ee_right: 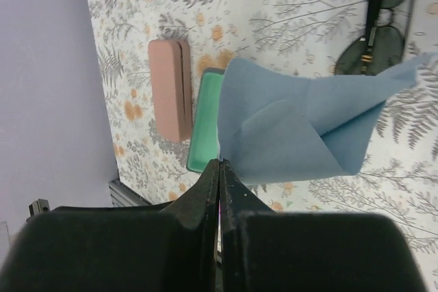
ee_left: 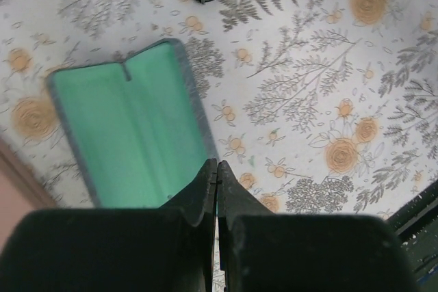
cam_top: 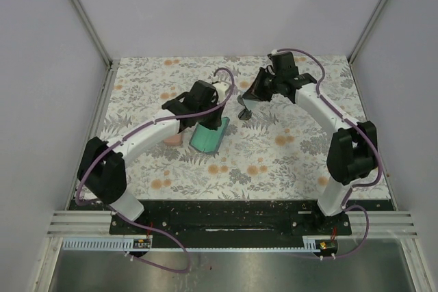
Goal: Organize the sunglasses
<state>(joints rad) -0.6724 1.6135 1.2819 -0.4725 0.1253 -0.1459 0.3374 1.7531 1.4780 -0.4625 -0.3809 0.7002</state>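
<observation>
1. Top external view: a floral tablecloth [cam_top: 274,162] lies between pale grey walls [cam_top: 226,5]. The left arm bends inward and the right arm reaches to the far middle.
2. Left wrist view alone shows the left gripper [ee_left: 217,165] closed and empty above an open green-lined case [ee_left: 130,135].
3. Right wrist view alone shows the right gripper [ee_right: 219,165] pinching a blue cloth [ee_right: 294,128]. The dark sunglasses [ee_right: 375,22] lie on the tablecloth beyond it.

A robot lab cell, this: plain panel walls [cam_top: 226,5], aluminium frame posts [cam_top: 81,11], left arm [cam_top: 144,131] and right arm [cam_top: 321,107] bolted onto a black base plate [cam_top: 226,215].
</observation>
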